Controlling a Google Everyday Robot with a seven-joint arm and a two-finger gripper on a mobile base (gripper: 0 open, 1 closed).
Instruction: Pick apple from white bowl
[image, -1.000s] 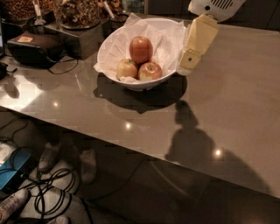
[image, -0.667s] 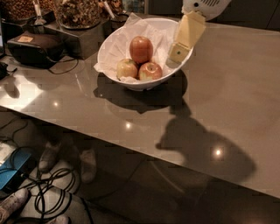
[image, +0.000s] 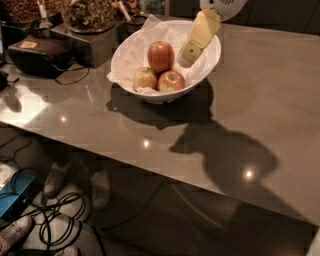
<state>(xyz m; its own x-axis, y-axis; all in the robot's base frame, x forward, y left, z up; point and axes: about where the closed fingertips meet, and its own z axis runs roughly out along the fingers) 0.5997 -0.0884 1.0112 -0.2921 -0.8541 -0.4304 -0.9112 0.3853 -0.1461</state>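
Camera view: apple (image: 160, 56) in white bowl (image: 201, 75), claw (image: 186, 59) just beside

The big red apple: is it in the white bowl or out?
In: the apple sits inside the white bowl, gripper close beside it.

Yellow-green apple (image: 144, 78), red-yellow apple (image: 171, 80); nut containers (image: 90, 14) rear left; black device (image: 37, 55); cables (image: 60, 222) on floor.
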